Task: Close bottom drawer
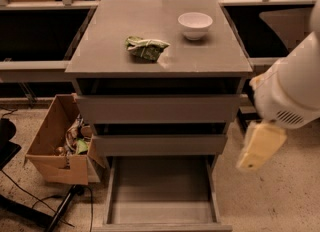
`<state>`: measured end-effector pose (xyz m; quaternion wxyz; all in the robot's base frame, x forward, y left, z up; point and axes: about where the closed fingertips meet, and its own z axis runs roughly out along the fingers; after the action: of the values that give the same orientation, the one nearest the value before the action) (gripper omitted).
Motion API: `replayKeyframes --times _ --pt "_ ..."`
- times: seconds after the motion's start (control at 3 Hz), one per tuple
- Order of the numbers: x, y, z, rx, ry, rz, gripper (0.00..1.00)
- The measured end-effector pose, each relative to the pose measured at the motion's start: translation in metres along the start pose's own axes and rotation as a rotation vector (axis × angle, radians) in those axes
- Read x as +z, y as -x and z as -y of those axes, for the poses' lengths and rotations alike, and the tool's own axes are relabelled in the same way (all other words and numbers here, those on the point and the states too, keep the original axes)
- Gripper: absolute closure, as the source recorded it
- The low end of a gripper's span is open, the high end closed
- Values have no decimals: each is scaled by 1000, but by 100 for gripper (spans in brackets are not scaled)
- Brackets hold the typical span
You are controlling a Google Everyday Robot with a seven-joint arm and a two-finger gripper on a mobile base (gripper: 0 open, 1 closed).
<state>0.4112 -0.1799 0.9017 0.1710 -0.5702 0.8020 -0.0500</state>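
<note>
The bottom drawer [162, 216] of the grey cabinet [100, 61] is pulled far out toward me. It is a shallow grey tray and nothing lies in it. Its flat front panel shows at the lower edge of the view. The two wider drawers above it, the top one [157, 108] and the middle one [160, 144], stand out only a little. My gripper [260, 147], a cream-coloured part hanging from the white arm [292, 93], is to the right of the cabinet. It is level with the middle drawer and apart from all the drawers.
A white bowl [195, 25] and a crumpled green bag [146, 48] lie on the cabinet top. An open cardboard box [57, 143] with clutter stands on the floor at the cabinet's left. Black cables [30, 196] run at lower left. Dark shelving flanks both sides.
</note>
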Motion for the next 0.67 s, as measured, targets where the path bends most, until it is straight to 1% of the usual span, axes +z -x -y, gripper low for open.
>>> replayKeyframes --times 0.33,0.67 --pt "62 8 -33 10 -5 -8 0" --pt "142 9 -72 23 31 -12 0"
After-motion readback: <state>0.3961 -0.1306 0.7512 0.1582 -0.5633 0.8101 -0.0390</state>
